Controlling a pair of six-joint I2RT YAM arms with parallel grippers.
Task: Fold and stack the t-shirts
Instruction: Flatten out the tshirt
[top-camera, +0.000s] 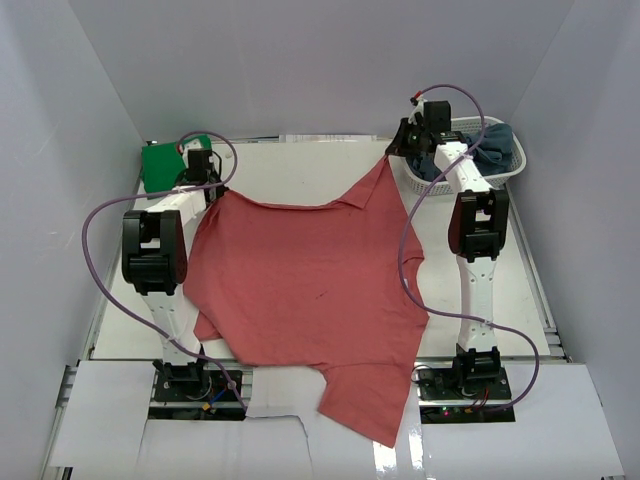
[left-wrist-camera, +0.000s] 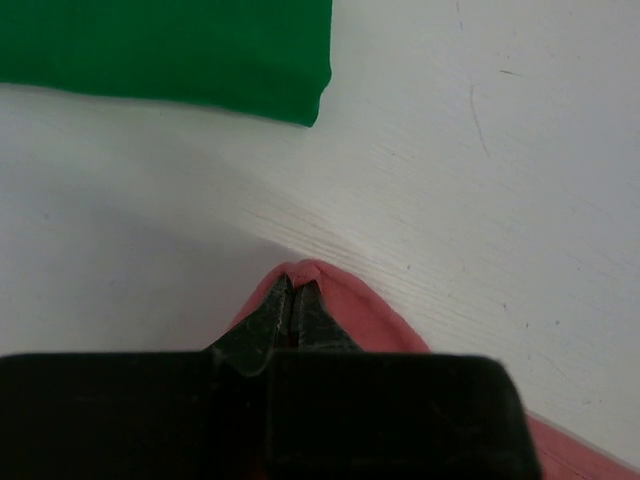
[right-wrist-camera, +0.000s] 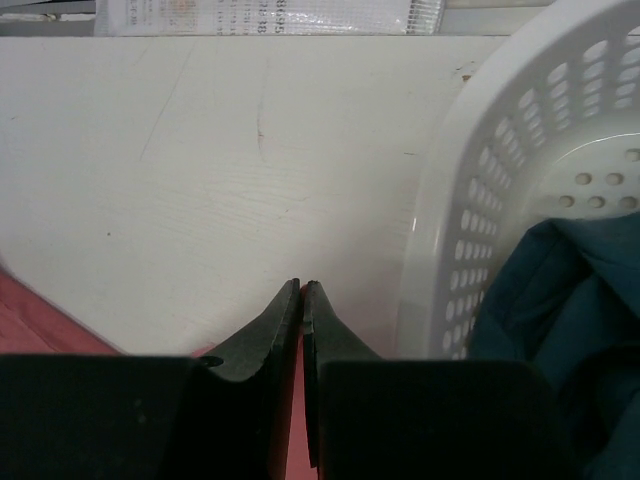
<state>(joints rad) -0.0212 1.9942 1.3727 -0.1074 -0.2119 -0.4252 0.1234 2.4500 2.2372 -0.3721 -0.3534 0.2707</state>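
Left claw (left-wrist-camera: 295, 285): pinched tight on a corner of the red shirt (top-camera: 310, 290).
Right claw (right-wrist-camera: 301, 288): clamped on another corner, right beside the basket (right-wrist-camera: 470, 200).
Green shirt (left-wrist-camera: 170, 50): flat, far left.

Spread shirt (top-camera: 310, 290) central (basket (top-camera: 508, 176) behind, right)

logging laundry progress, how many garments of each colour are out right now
salmon-red t-shirt: 1
green folded garment: 1
dark blue cloth heap in the white basket: 1, separate shirts not countable
total: 3
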